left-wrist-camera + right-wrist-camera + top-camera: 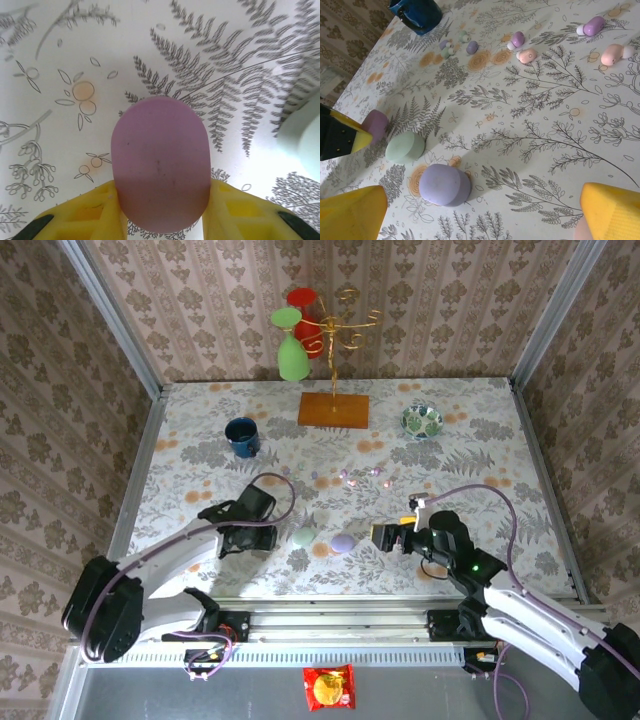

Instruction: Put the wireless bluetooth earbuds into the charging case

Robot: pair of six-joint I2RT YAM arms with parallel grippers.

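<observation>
Meanwhile, left gripper (pixel 162 215) tight on the pink case (pixel 160 160), right gripper (pixel 482 200) wide apart, earbuds (pixel 526 55) well beyond both

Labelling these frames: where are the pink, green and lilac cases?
pink case (pixel 160 160), left wrist view, centre of its face.
green case (pixel 404 145), right wrist view, top face.
lilac case (pixel 443 183), right wrist view, top face.

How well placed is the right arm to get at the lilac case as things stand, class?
Probably yes. On the right arm the jaws stand open and empty; the lilac case lies just ahead of them, with nothing between. The green case sits beside it, apart.
</observation>
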